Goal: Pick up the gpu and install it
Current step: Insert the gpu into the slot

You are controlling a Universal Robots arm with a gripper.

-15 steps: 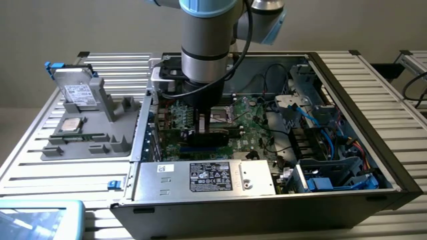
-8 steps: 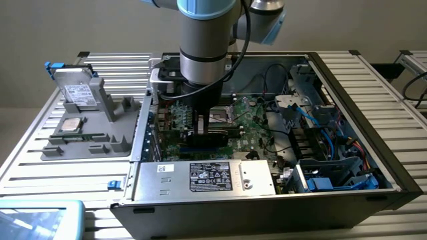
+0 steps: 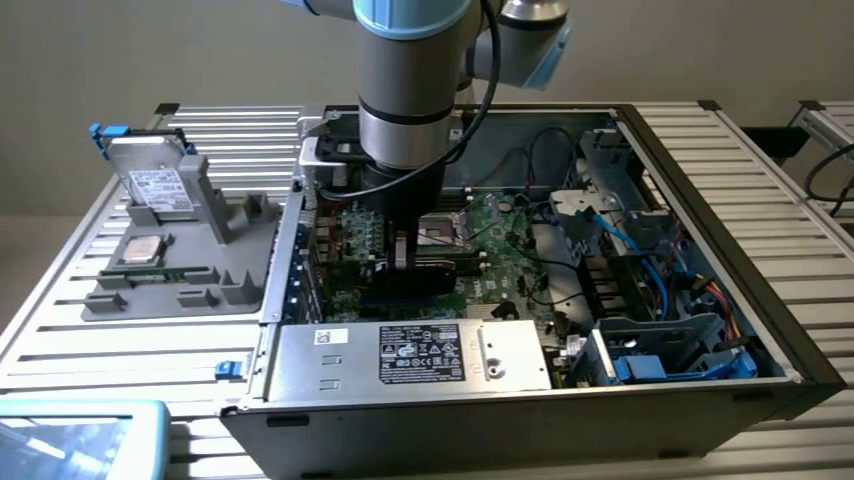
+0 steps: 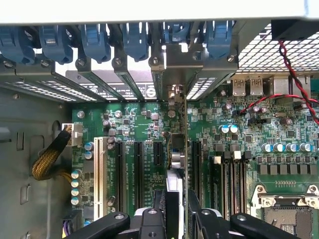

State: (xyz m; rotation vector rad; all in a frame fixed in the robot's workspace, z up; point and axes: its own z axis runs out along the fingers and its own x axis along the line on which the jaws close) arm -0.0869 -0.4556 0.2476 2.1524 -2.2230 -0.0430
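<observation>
**gpu** [image 4: 185,149]: held edge-on inside the case [image 3: 747,262], over the motherboard [image 4: 239,119] slots [image 4: 137,169], with its bracket toward the rear.
**Gripper** [image 4: 177,211]: jaws clamped on the gpu.
**Step:** installing, I'd judge; whether the card is seated I cannot tell.
**Calls for:** the card edge square to its slot and a straight, even press.
</observation>
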